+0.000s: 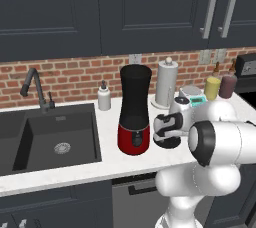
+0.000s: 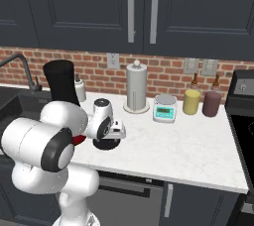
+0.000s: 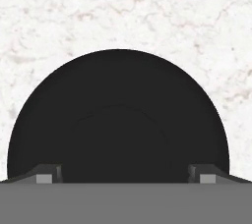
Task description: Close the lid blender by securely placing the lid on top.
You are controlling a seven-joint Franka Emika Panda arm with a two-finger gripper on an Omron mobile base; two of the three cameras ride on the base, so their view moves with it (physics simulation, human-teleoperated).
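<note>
- Sink (image 1: 30,142): a dark basin set into the white counter (image 1: 107,167) at far left of the left base view, with a black faucet (image 1: 35,89) behind it. The right base view catches the faucet and part of the basin at its left edge.
- Soap bottle (image 1: 104,97): small and white, against the brick wall between sink and blender.
- Blender (image 1: 134,109): upright on the counter, black jar open at the top, red base with a dark button panel. The left base view shows it whole; in the right base view the arm hides its base.
- Lid (image 3: 118,120): a black disc flat on the counter, just right of the blender and apart from it. The hand view shows its round outline and faint raised centre from above; the base views show only its dark edge under the hand (image 2: 105,144).
- Gripper (image 3: 125,175): directly over the lid, jaws spread wide, one fingertip (image 3: 47,174) at each side of the disc, holding nothing.
- Paper-towel roll (image 2: 137,88): upright near the wall, behind the lid.
- Kitchen scale (image 2: 165,108), yellow bottle (image 2: 191,100) and dark-red bottle (image 2: 212,102): lined up to the right, seen plainly in the right base view.
</note>
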